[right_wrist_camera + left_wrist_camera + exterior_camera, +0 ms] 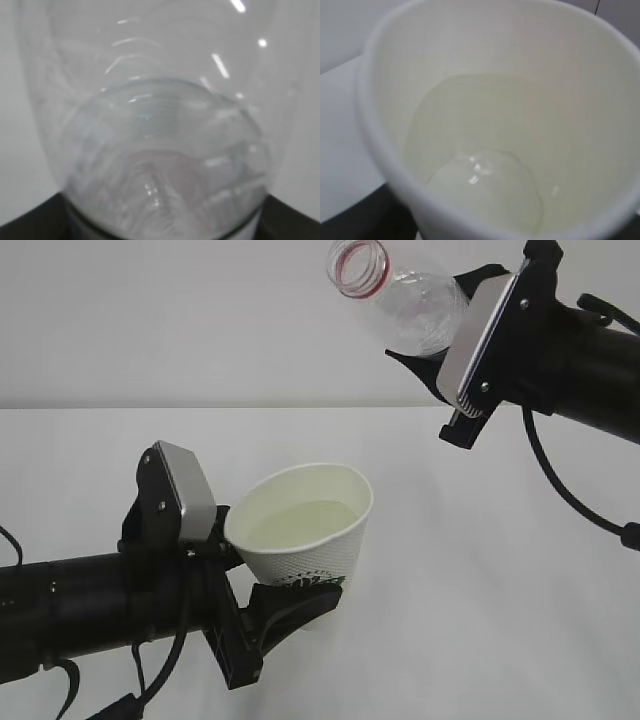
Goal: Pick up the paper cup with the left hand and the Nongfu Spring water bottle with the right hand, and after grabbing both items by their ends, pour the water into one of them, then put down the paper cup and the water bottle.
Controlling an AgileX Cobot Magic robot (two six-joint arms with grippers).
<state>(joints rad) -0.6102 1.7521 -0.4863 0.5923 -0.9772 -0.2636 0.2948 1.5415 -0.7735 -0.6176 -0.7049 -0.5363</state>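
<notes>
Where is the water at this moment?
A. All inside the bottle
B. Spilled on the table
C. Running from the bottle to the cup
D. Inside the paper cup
D: the paper cup holds a pool of water, while the bottle looks empty and no stream falls.

Matt paper cup (310, 530), glossy (ribbed) clear plastic bottle (405, 300)

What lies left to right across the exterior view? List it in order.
Left arm's pincer → paper cup holding water → open mouth of the tilted Nongfu Spring water bottle → right arm's pincer gripping that bottle.
</notes>
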